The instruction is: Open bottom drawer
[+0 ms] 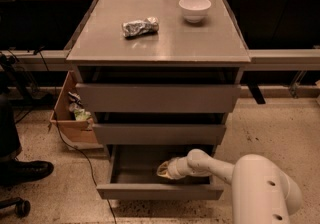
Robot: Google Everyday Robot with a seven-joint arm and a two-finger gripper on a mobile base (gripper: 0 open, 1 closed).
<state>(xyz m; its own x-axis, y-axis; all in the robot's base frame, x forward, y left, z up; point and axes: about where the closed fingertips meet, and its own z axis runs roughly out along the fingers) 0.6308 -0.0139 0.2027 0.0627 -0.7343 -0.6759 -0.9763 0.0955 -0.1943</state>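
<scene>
The grey cabinet has three handleless drawers. The bottom drawer (160, 191) has the slimmest front and stands pulled out, showing its shallow grey tray (137, 165). My white arm reaches in from the lower right. My gripper (165, 169) is inside the tray, just behind the front panel, right of its middle. The top drawer (158, 98) and the middle drawer (159, 133) sit further back above it.
A white bowl (194, 8) and a crumpled foil packet (140, 26) lie on the cabinet top (200, 43). A cardboard box (70, 115) with rubbish stands left of the cabinet. A cable runs along the floor at the left. A black shoe (25, 170) is at the far left.
</scene>
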